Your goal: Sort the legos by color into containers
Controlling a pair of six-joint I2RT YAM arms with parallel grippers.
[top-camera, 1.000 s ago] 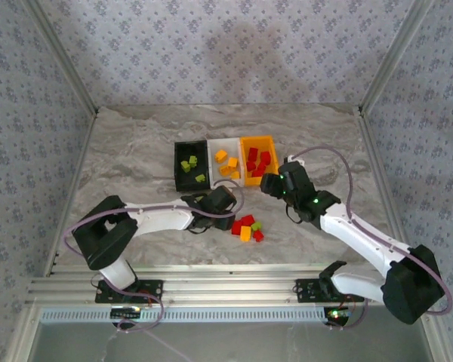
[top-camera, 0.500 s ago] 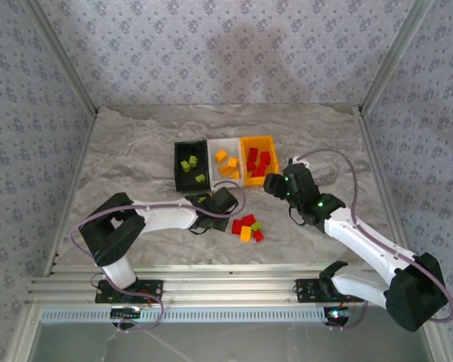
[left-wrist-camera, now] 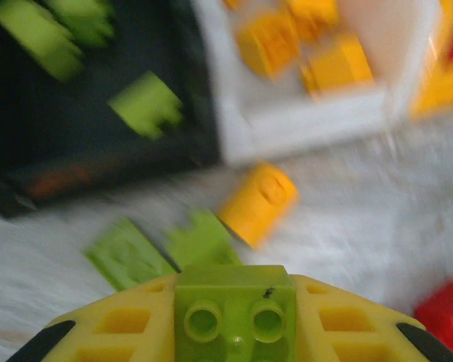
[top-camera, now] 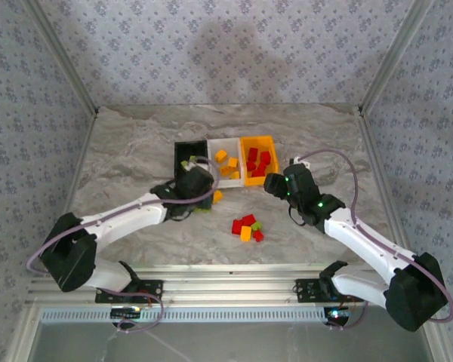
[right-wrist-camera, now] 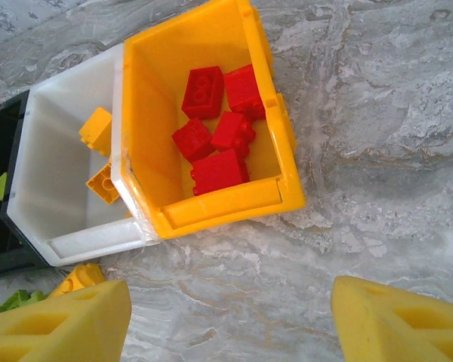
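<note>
Left arm (top-camera: 136,215) swings off the loose pile (top-camera: 246,226) at frame centre, up-left to the black bin (top-camera: 178,154). Left jaws have snapped closed on a green brick (left-wrist-camera: 234,302), now carried clear of the desk.

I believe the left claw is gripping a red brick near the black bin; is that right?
Not quite: the brick held in the left claw is lime green, not red, as the left wrist view shows. It is near the black bin, as you said.

Behind the row of bins (top-camera: 225,140) the table (top-camera: 136,136) lies bare, but its near side is crowded: the left gripper (top-camera: 200,194) holding a green brick (left-wrist-camera: 234,302), loose bricks (top-camera: 247,225) nearer still, and the right gripper (top-camera: 270,185) at its right corner.
</note>
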